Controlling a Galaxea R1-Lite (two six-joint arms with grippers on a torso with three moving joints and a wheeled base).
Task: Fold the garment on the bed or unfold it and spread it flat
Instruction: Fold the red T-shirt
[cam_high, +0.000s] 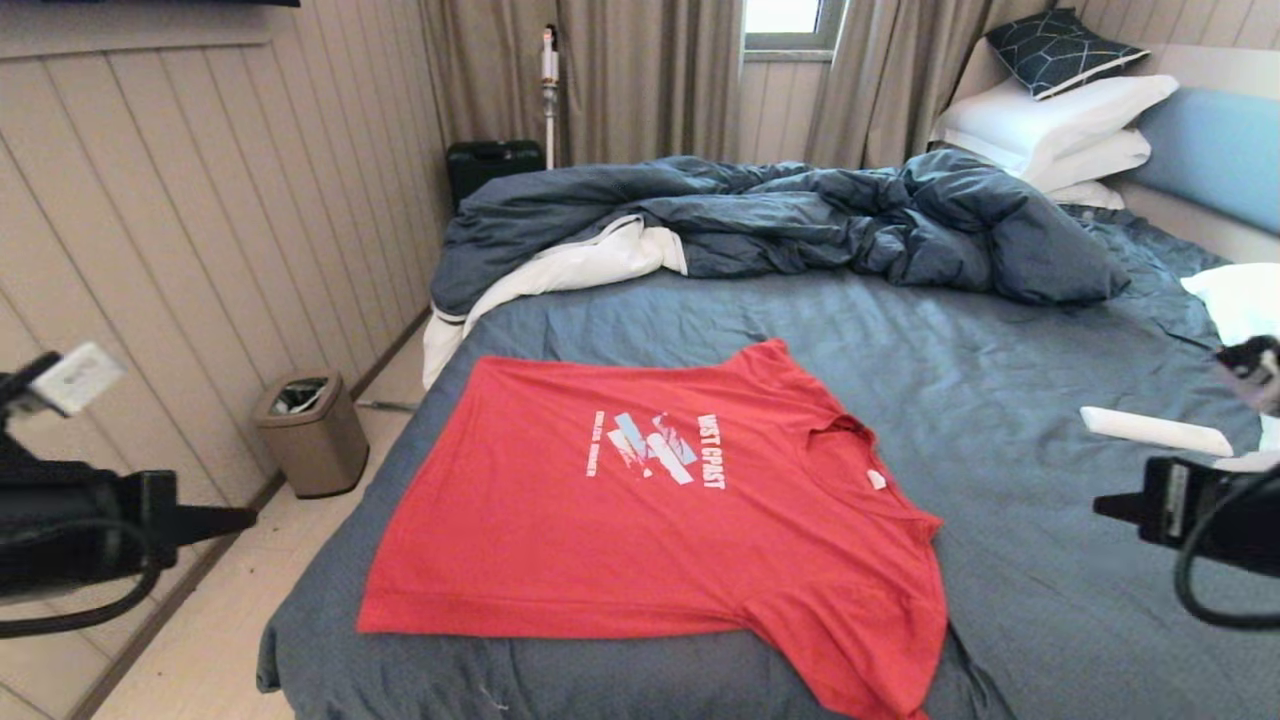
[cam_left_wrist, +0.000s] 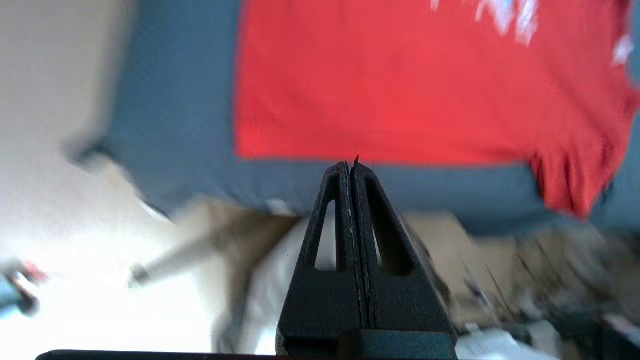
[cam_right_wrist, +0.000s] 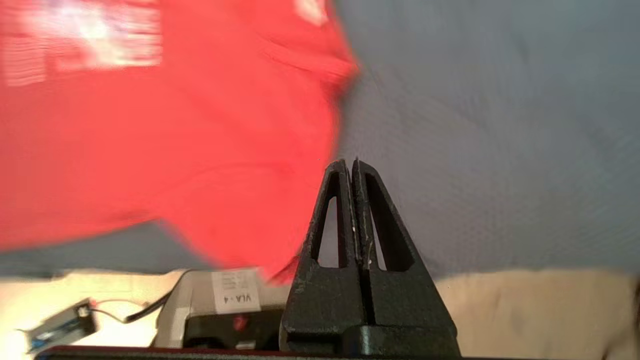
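The garment (cam_high: 640, 510), a red T-shirt with a white and light-blue chest print, lies spread nearly flat on the bed (cam_high: 950, 400), collar toward the right. One sleeve hangs over the near bed edge. My left gripper (cam_high: 245, 520) hovers off the bed's left side, above the floor, shut and empty. In the left wrist view its fingertips (cam_left_wrist: 346, 167) point at the garment's near side edge. Over the bed's right side my right gripper (cam_high: 1100, 503) hangs shut and empty. The right wrist view shows its tips (cam_right_wrist: 348, 165) beside the garment's sleeve (cam_right_wrist: 175, 150).
A rumpled dark blue duvet (cam_high: 780, 220) with white lining fills the far part of the bed. White pillows (cam_high: 1060, 130) lean at the headboard. A white flat object (cam_high: 1155, 431) lies on the sheet at right. A bin (cam_high: 312, 432) stands on the floor at left.
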